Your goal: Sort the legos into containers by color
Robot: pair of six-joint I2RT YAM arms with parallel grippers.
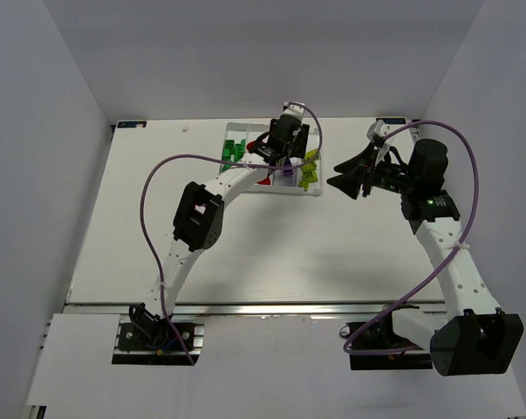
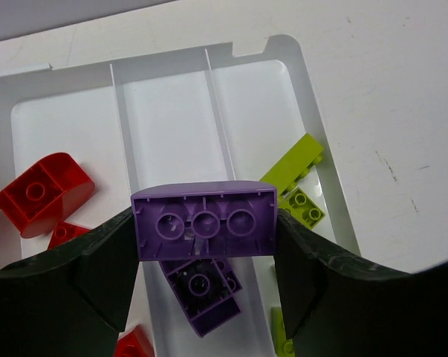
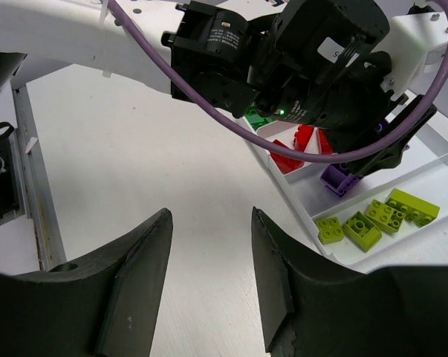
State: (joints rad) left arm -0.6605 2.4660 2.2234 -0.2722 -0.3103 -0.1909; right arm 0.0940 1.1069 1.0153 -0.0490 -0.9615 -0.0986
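My left gripper [image 2: 203, 232] is shut on a purple lego [image 2: 203, 221], held underside up over the tray's [image 2: 164, 126] third compartment. A second purple lego [image 2: 205, 294] lies in that compartment right below it. Red legos [image 2: 44, 192] lie in the compartment to the left, yellow-green legos [image 2: 302, 206] in the one to the right. In the top view the left gripper [image 1: 280, 157] hangs over the tray [image 1: 245, 127], with green legos [image 1: 235, 148] in its left compartment. My right gripper [image 3: 210, 216] stands open over bare table, right of the tray [image 3: 432, 171].
The left arm's wrist [image 3: 298, 59] and purple cable [image 3: 209, 111] loom over the tray in the right wrist view. White walls enclose the table on three sides. The right gripper [image 1: 334, 173] hovers close to the tray's right edge.
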